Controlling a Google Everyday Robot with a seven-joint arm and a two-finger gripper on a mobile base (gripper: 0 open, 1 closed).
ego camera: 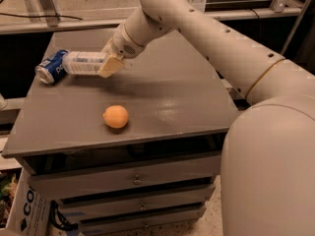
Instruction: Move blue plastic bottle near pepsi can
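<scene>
In the upper left of the frame, the gripper (111,66) clamps the bottle (84,63), and its tan finger covers the bottle's right end. The bottle's left end hides part of the can (49,69), whose lettering is too blurred to read. The arm (206,38) and the box (29,215) at lower left run off the frame's edges.

bottle (83,63) in hand (110,66) right of pepsi can (48,68), orange (116,116) in front
</scene>
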